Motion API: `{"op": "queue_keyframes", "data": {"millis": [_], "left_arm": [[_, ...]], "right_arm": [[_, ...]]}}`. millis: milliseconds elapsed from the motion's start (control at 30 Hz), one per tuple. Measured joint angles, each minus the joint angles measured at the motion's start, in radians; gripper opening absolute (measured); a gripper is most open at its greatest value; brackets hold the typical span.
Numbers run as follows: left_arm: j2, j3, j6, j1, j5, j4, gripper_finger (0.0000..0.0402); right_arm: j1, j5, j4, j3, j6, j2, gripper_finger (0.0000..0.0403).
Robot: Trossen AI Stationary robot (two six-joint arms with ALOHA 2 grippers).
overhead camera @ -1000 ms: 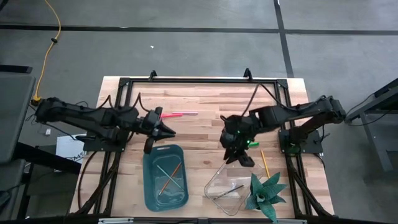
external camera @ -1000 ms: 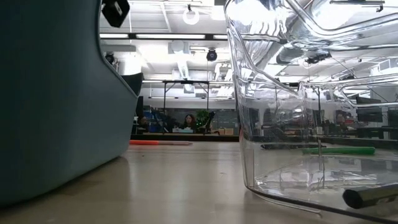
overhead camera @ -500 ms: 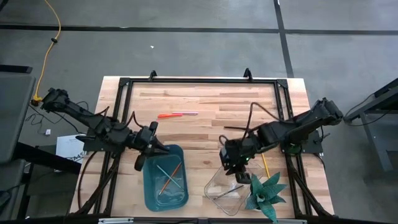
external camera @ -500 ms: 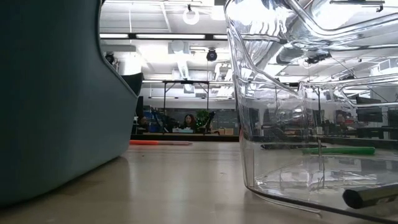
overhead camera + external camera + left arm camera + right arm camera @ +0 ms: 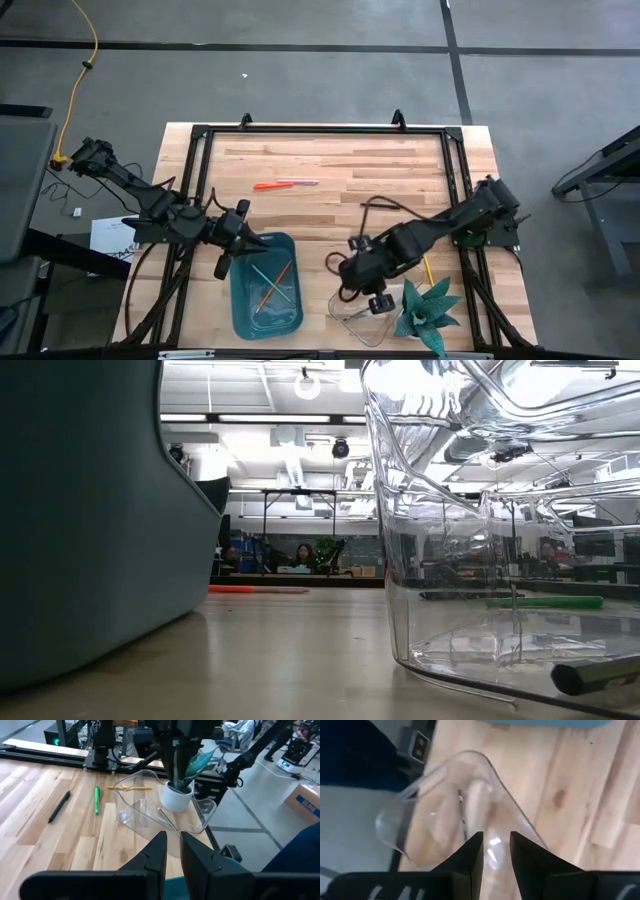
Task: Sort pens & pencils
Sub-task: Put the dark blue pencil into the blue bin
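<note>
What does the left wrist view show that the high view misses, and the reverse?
Only the left wrist view: the bright green pen on the wooden table. Only the high view: the red-orange pen and thin pencils inside the teal plastic bin. Both: the clear plastic container, white-potted plant, yellow pencil, black pen.

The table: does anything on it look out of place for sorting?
Several things do. A yellow pencil lies loose on the table beside the clear bin and the potted plant, while other pencils are already in the blue bin.
</note>
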Motion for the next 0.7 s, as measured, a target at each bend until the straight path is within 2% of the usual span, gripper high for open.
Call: {"op": "queue_keyframes", "data": {"millis": [133,300,700], "left_arm": [[0.000,0.000,0.000,0.000,0.000,-0.021,0.0042],[0.000,0.000,0.001,0.000,0.000,-0.060,0.0042],[0.000,0.000,0.006,0.000,0.000,-0.100,0.0042]], "right_arm": [[0.011,0.034,-0.101,0.080,-0.052,0.075,0.0087],[0.051,0.029,-0.110,0.084,-0.056,0.113,0.0087],[0.141,0.026,-0.073,0.085,0.069,0.167,0.0087]]}}
